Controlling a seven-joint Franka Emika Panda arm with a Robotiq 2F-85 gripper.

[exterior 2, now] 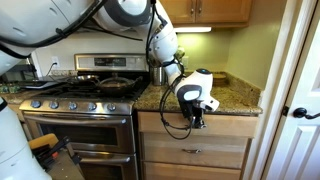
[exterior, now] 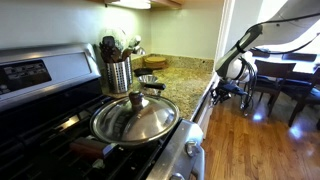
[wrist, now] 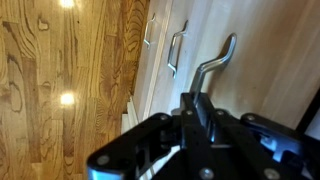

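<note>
My gripper point(wrist: 196, 108) is clamped tight around the curved silver metal drawer handle point(wrist: 218, 58). The handle sits on a light wooden drawer front point(exterior 2: 225, 127), just below the edge of the speckled granite worktop point(exterior 2: 235, 97).

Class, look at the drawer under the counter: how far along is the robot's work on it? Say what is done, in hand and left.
Done: the gripper is at the top drawer under the counter. In hand: in the wrist view its jaws are shut on the handle. Left: probably the rest of the pull, as the drawer front already stands slightly out from the cabinet.
</note>
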